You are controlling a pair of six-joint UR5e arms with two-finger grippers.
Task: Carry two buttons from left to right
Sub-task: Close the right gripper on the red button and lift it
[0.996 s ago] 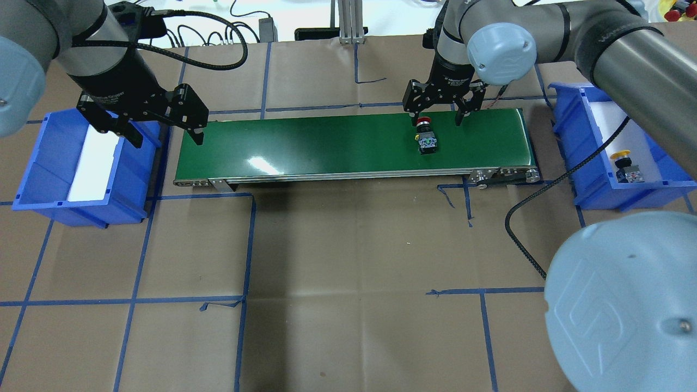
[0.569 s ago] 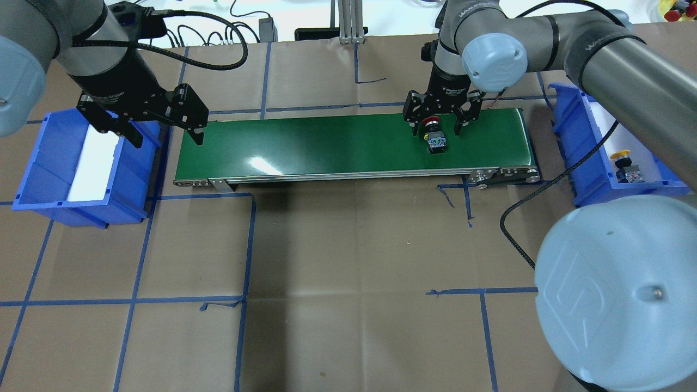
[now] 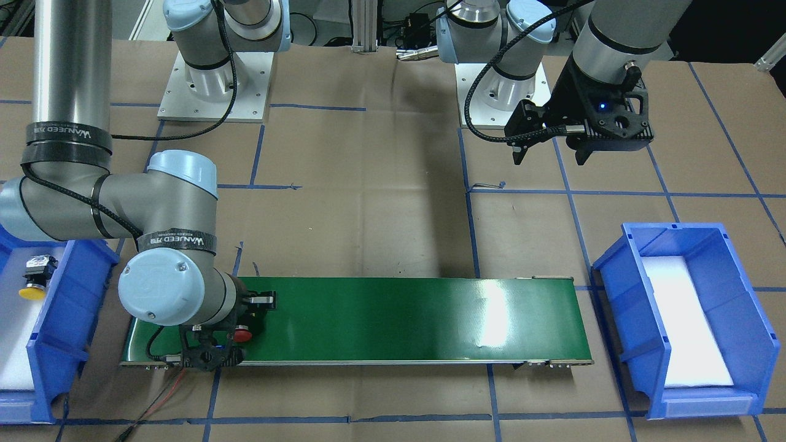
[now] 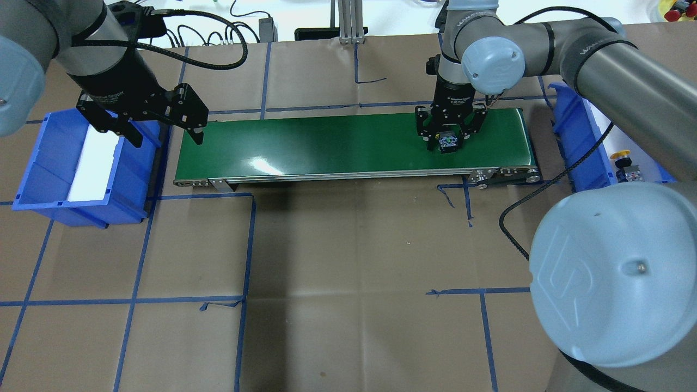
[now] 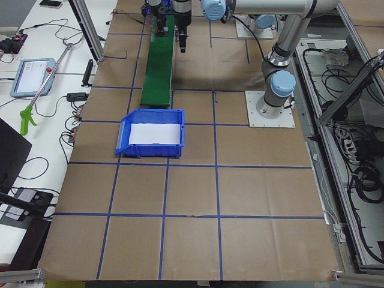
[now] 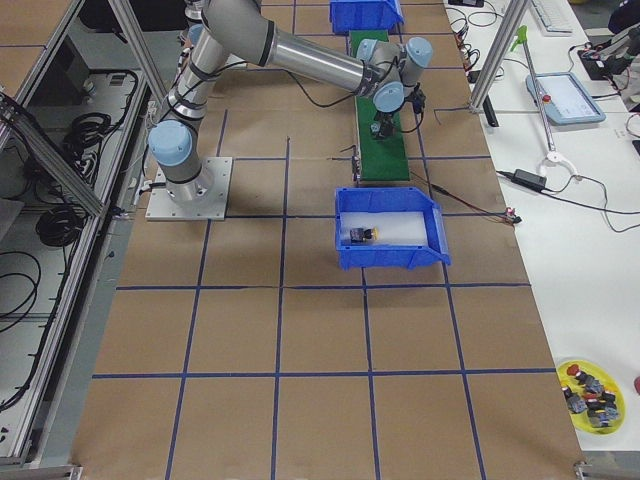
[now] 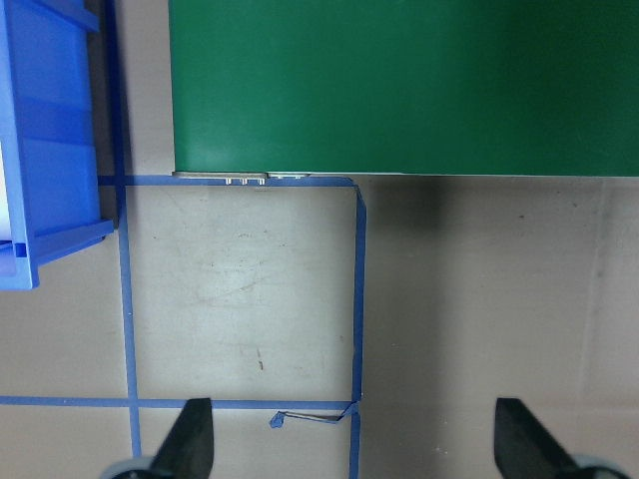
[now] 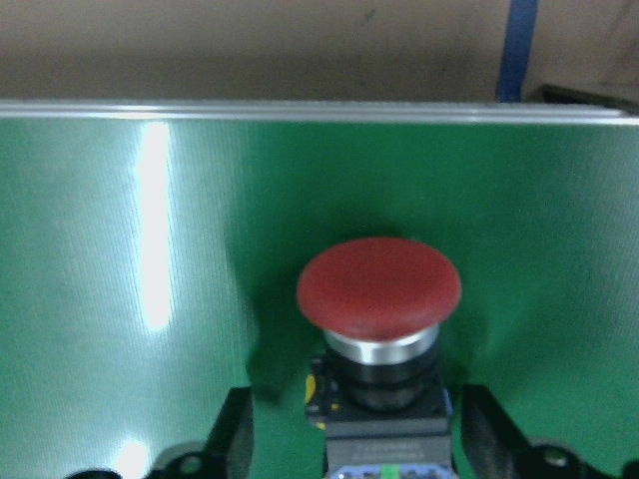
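1. Your red button [image 8: 379, 284] lies on its side on the green belt [image 4: 326, 144]. In the overhead view it is near the belt's 3 o'clock end, with its cap toward 12 o'clock
2. The right gripper [image 4: 448, 139] sits low over it, fingers [image 8: 235, 439] spread at 9 and 3 o'clock of the black body. The wrist view shows green belt between each finger and the body, so nothing is gripped
3. The yellow button [image 4: 621, 156] lies in the right blue bin [image 4: 569, 152], at 3 o'clock from the belt, with its cap toward 12 o'clock. The right arm hides much of that bin from overhead
4. The left gripper [image 4: 166, 139] hangs raised near the belt's 9 o'clock end, beside the left blue bin [image 4: 38, 163]. Its fingers are wide apart and hold nothing
5. Its wrist view looks down on brown paper [image 7: 250, 289] crossed by blue tape [image 7: 357, 299]
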